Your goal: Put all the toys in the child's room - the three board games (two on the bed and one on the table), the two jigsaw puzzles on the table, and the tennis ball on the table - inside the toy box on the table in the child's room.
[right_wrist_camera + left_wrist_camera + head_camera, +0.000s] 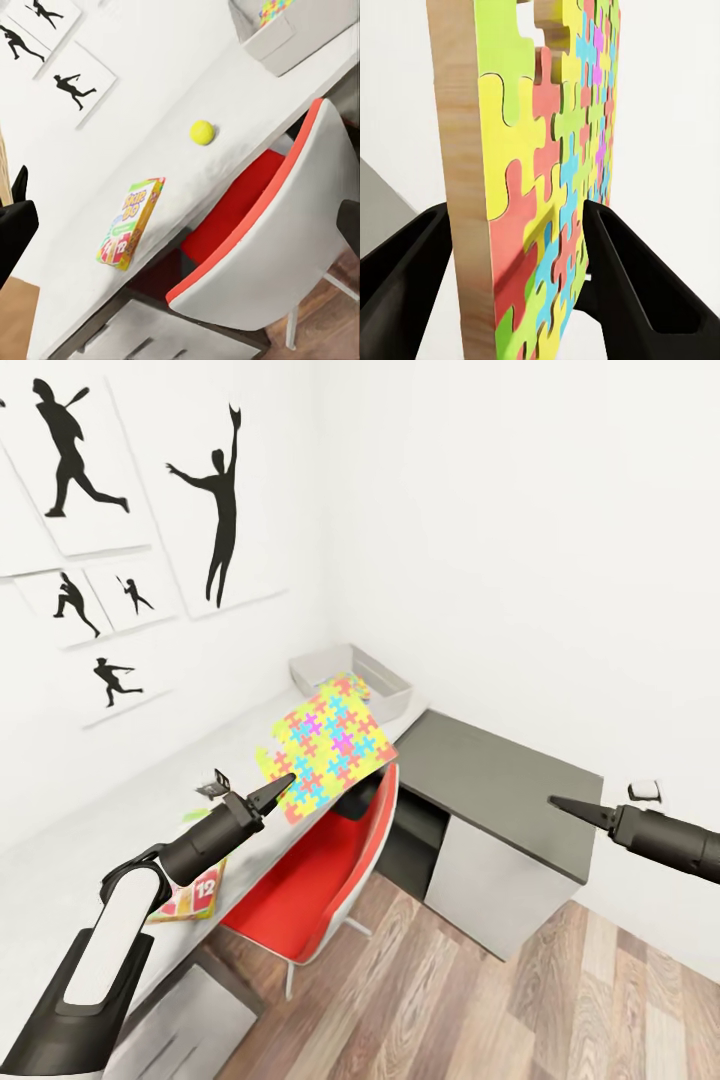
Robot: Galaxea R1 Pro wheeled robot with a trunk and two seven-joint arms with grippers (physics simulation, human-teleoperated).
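Note:
My left gripper (282,784) is shut on a jigsaw puzzle (330,745), a multicoloured slab held tilted in the air above the desk edge, short of the grey toy box (395,690). In the left wrist view the puzzle (536,180) stands edge-on between both fingers (634,277). Another colourful puzzle (276,9) lies in the toy box (300,34). The tennis ball (201,132) and a board game (131,223) rest on the light-grey table (150,105). The board game (197,890) lies under my left arm. My right gripper (575,807) hangs open over the floor, empty.
A red and white chair (320,875) is pushed under the desk, right below the held puzzle. The lower dark-grey wing (500,770) with its white front sits at the right. A small black object (212,788) over the desk is part of my left gripper's mount. Wood-plank floor (520,1010) lies in front.

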